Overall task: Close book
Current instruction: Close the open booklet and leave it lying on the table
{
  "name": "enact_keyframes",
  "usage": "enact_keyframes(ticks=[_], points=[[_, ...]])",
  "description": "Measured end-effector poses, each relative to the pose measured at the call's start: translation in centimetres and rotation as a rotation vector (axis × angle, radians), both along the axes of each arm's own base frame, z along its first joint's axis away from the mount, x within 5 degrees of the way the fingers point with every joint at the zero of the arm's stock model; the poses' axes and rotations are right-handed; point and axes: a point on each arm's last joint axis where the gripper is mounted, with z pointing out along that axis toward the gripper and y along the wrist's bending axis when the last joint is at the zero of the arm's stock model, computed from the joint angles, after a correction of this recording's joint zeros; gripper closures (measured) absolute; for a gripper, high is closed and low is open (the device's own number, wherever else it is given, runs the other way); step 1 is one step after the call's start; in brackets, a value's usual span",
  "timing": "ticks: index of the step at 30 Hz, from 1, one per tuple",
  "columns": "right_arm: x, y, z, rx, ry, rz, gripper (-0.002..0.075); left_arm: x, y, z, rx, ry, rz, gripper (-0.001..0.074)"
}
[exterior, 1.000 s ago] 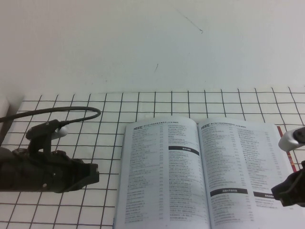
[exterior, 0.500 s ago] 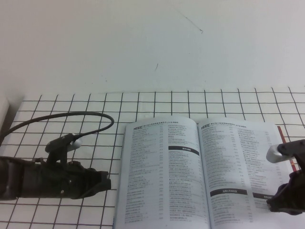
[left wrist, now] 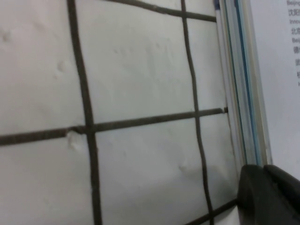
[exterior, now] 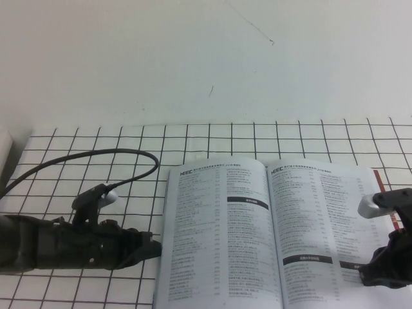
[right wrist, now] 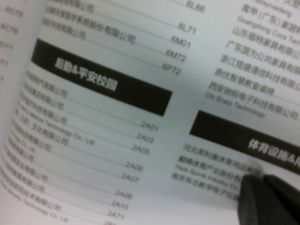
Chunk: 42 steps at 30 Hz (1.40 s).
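- Open white printed book [exterior: 257, 232] lies flat on the black-gridded white counter [exterior: 96, 167].
- Closed left pincer [exterior: 154, 248] sits at the book's left edge; best to slide under the cover, then lift.
- Closed right pincer [exterior: 367, 280] rests on the book's right page.

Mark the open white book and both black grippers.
Open white book [exterior: 219, 238]: high view, left page.
Left black gripper [exterior: 157, 248]: high view, jaw tips at book's left edge.
Right black gripper [exterior: 365, 278]: high view, jaw tips over right page.
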Motion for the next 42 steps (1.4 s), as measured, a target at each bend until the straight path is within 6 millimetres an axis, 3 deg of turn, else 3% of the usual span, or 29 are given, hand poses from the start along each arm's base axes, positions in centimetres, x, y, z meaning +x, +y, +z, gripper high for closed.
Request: enact_keyframes(ticks=[16, 24, 32, 42], points=[[0.0, 0.0, 0.0, 0.001, 0.0, -0.002, 0.0729, -0.3, -1.2, 0.0, -0.048, -0.014, -0.073, 0.0738], [0.0, 0.0, 0.0, 0.005, 0.001, -0.007, 0.0729, 0.3, -6.7, 1.8, -0.057, -0.108, -0.246, 0.0738], [0.1, 0.1, 0.0, 0.01, 0.0, -0.018, 0.0729, 2.5, -12.3, 6.5, -0.13, -0.256, -0.347, 0.0738], [0.2, 0.1, 0.1, 0.017, -0.001, -0.027, 0.0729, 3.3, -16.0, 10.9, -0.261, -0.33, -0.399, 0.0738]])
